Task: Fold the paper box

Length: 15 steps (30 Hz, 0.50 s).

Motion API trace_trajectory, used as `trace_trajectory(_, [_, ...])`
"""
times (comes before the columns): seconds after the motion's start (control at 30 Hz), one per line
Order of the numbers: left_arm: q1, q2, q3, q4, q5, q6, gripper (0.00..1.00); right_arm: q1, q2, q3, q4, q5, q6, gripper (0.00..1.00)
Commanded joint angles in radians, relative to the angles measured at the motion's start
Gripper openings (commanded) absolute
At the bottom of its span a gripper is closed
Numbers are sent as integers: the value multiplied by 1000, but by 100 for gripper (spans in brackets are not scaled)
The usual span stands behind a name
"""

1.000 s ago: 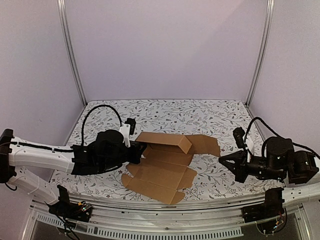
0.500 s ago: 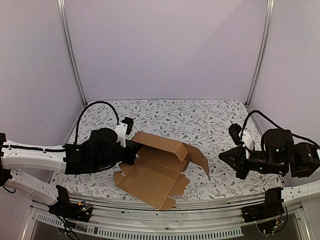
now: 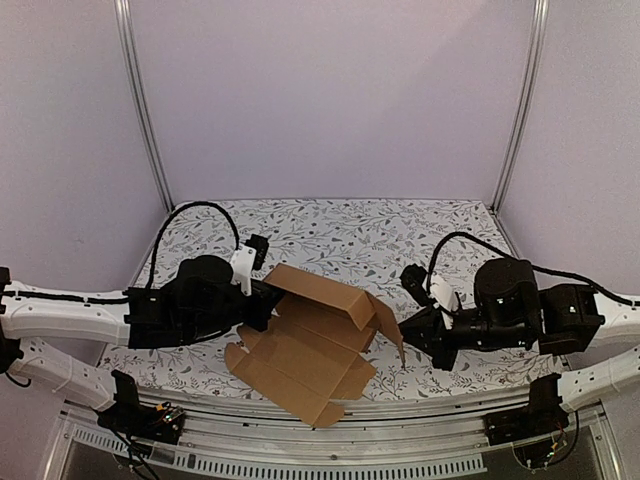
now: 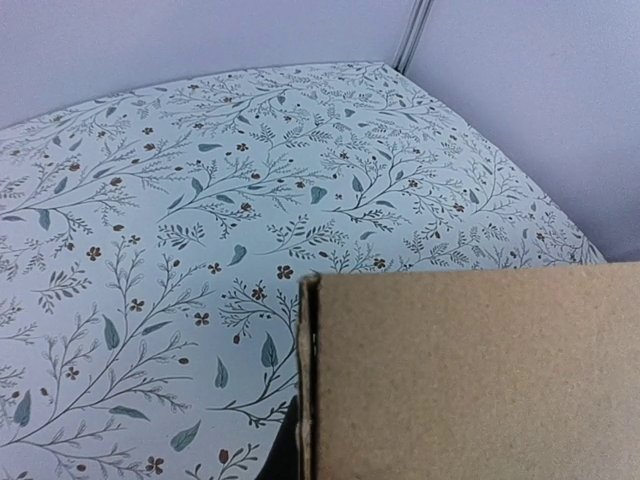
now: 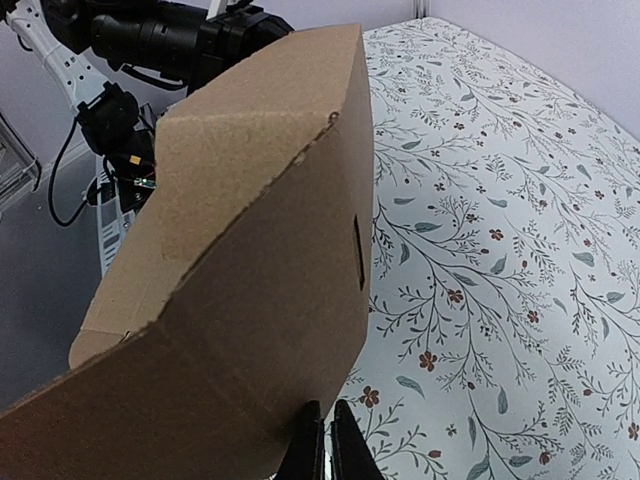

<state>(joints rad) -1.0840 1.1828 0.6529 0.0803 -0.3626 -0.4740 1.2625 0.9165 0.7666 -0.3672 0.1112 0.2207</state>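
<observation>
The paper box (image 3: 310, 350), its left end clamped in the left claw (image 3: 272, 297), lies just left of the pressed-together right claw (image 3: 404, 327), with its raised flap against the tips.

Both your arms stretch low and inward, facing each other, the left gripper (image 3: 271, 297) and right gripper (image 3: 406, 326) each with jaws closed.

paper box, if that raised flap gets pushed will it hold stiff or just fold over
The paper box is thin cardboard with scored creases, so the raised flap would probably hinge at a crease rather than resist. Between creases the panels look flat, likely fairly stiff. It seems light, so it may slide on the table unless pinned.
</observation>
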Motion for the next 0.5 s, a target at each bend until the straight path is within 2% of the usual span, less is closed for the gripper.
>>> trace_trajectory(0.0, [6, -3, -2, -16, 5, 5, 0, 11, 52, 39, 57, -70, -19, 3])
trace_trajectory(0.47, [6, 40, 19, -7, 0, -18, 0, 39, 177, 86, 127, -22, -14, 5])
